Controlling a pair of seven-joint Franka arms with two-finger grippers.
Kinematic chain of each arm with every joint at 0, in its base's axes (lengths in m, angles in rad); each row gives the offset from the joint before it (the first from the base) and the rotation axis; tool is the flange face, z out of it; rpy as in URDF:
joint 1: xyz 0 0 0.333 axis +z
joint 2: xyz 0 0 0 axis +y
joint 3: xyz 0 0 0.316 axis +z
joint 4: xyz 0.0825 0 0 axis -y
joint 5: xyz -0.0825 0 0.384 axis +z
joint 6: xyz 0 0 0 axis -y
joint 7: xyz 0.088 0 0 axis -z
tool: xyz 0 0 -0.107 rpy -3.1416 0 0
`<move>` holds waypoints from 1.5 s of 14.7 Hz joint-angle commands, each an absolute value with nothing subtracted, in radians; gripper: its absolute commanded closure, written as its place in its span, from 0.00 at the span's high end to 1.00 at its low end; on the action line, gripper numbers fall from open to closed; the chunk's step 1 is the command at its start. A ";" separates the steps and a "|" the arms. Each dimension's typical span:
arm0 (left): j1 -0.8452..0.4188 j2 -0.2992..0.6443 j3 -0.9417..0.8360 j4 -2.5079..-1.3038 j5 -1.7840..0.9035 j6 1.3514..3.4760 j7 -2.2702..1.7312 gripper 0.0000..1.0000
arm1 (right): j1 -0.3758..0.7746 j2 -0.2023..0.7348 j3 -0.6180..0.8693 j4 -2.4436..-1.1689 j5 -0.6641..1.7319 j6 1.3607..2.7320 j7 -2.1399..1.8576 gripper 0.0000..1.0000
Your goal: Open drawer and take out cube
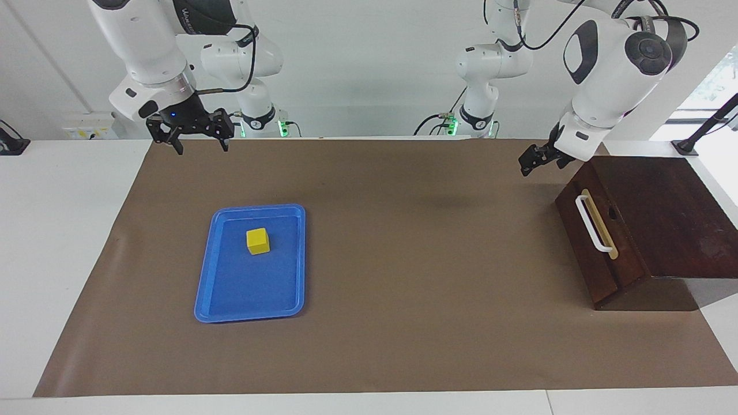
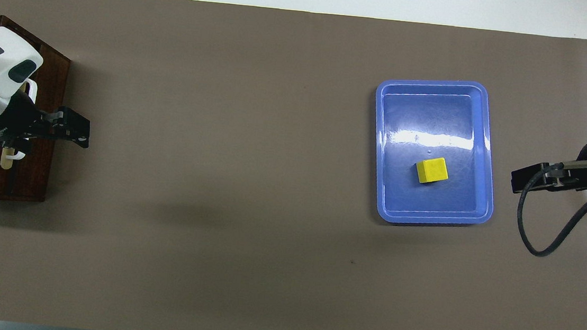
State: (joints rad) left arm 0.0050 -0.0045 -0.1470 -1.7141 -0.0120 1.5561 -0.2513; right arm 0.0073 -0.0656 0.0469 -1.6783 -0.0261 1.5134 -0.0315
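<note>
Surface: brown mat [image 1: 403, 259] over white table.
Cube [image 1: 258, 241]: small, bright yellow, in blue tray [image 1: 214, 300], edges slightly askew.
Drawer [image 1: 597, 242]: dark wood, shut, white handle [image 1: 592, 223] facing tray.
Right gripper [image 1: 196, 143]: raised, empty, fingers apart.
Left gripper [image 1: 533, 161]: raised beside drawer, empty, spread wide.

Cube [image 1: 258, 241] in tray [image 1: 225, 308], in half nearer robots. Tray well apart from drawer [image 1: 597, 253], toward right arm's end. Drawer shut in box [image 1: 674, 219].

White table [image 1: 69, 230] under a brown mat [image 1: 415, 276] — on the mat a blue tray [image 1: 230, 300] toward the right arm's end, a dark wooden box [image 1: 663, 213] at the left arm's end.
</note>
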 commanded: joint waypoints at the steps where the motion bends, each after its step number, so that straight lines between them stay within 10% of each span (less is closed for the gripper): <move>1: -0.015 -0.008 -0.133 -1.684 -0.018 1.523 -0.227 1.00 | -0.099 -0.040 0.116 -1.674 -0.041 1.525 -0.064 1.00; 22: 0.015 -0.018 -0.127 -1.675 -0.018 1.640 -0.199 1.00 | -0.173 -0.015 0.170 -1.603 -0.035 1.437 -0.028 1.00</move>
